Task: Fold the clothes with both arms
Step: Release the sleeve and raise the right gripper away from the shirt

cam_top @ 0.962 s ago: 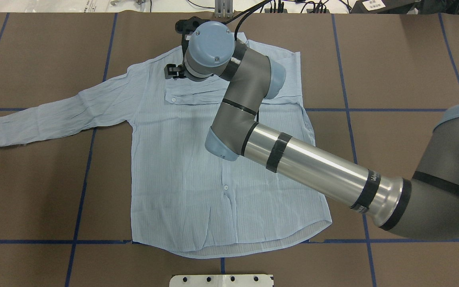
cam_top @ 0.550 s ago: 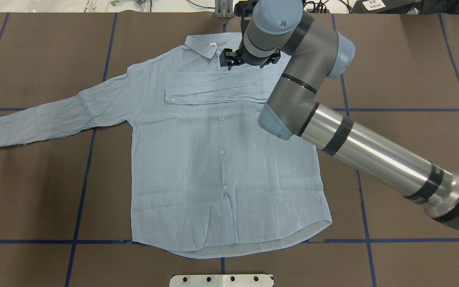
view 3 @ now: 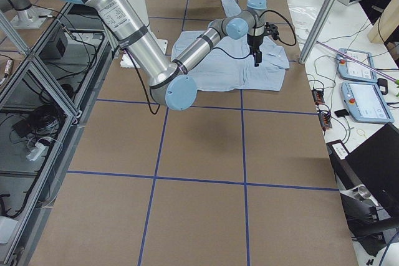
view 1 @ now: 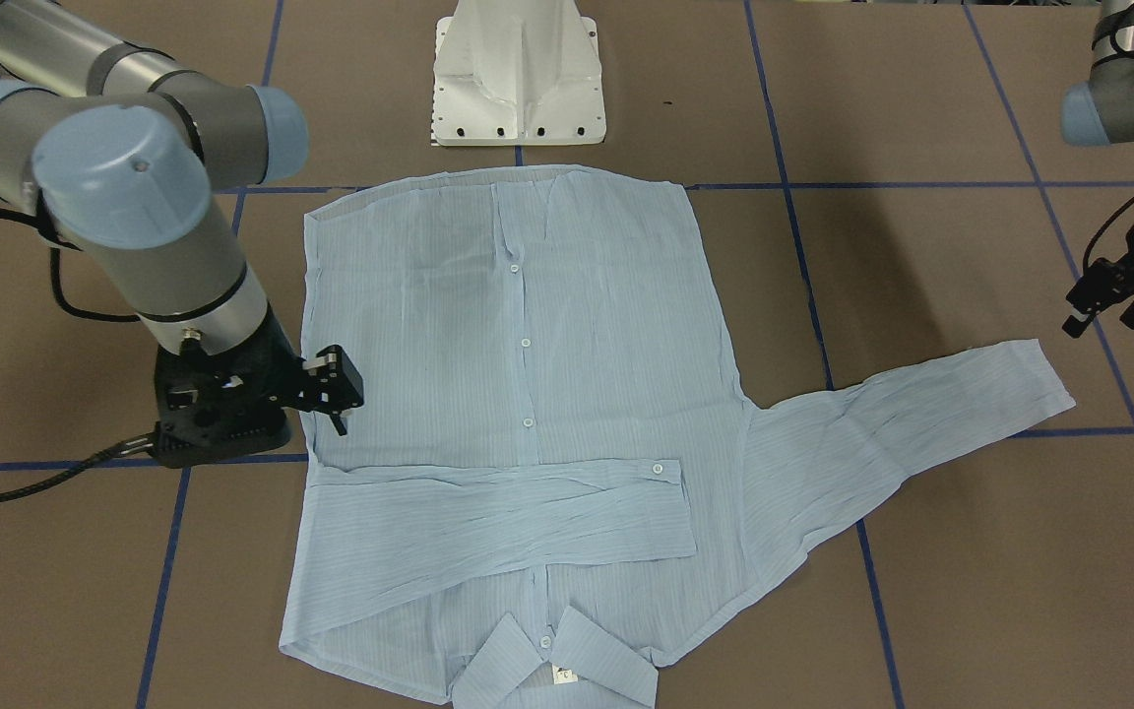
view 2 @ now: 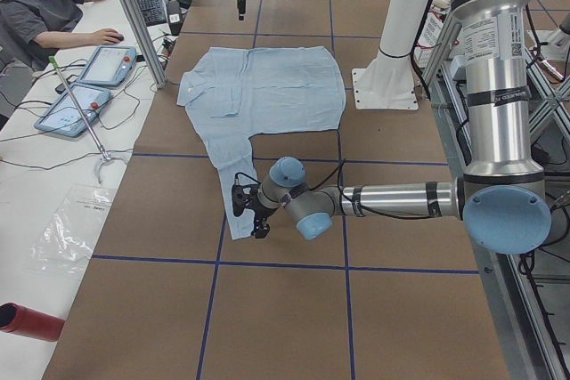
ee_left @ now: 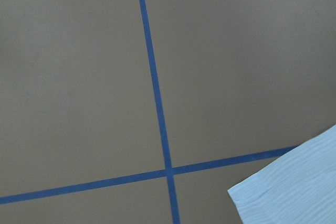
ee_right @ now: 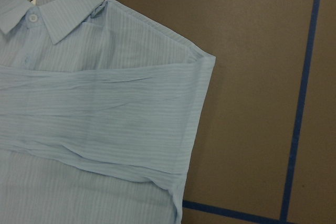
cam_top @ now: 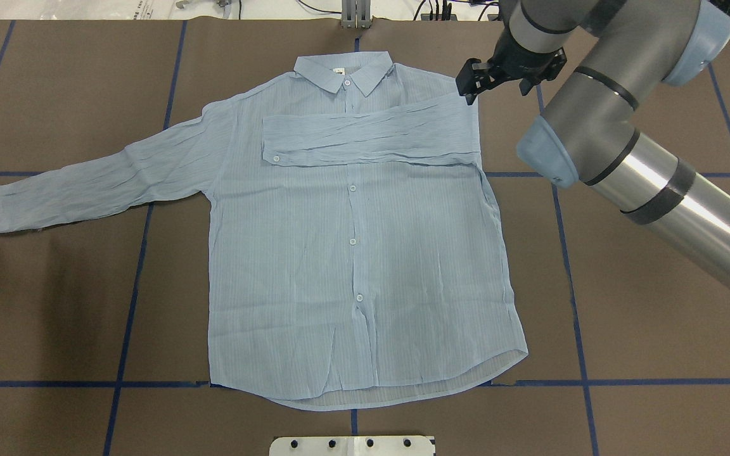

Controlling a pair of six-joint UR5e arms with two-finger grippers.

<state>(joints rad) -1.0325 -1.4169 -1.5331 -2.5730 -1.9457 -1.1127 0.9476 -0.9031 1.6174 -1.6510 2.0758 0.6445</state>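
The pale-blue shirt [cam_top: 352, 253] lies flat and buttoned on the brown table, collar [cam_top: 344, 66] at the far side. One sleeve [cam_top: 371, 136] is folded across the chest. The other sleeve [cam_top: 86, 183] stretches out to the left. My right gripper [cam_top: 490, 76] [view 1: 331, 394] hovers open and empty at the shirt's shoulder beside the folded sleeve; its wrist view shows that shoulder corner [ee_right: 199, 59]. My left gripper [view 1: 1108, 310] [view 2: 248, 220] hangs open just beyond the outstretched cuff [ee_left: 294, 192], touching nothing.
The white pedestal base [view 1: 518, 79] stands at the robot's side of the table. Blue tape lines [cam_top: 130, 285] grid the brown surface. In the exterior left view a person [view 2: 36, 15] sits at a side bench with control tablets [view 2: 107, 64].
My right arm has swung right, from over the collar to the shirt's shoulder edge, uncovering the collar. The folded sleeve stays in place. My left gripper's tip has appeared at the left edge.
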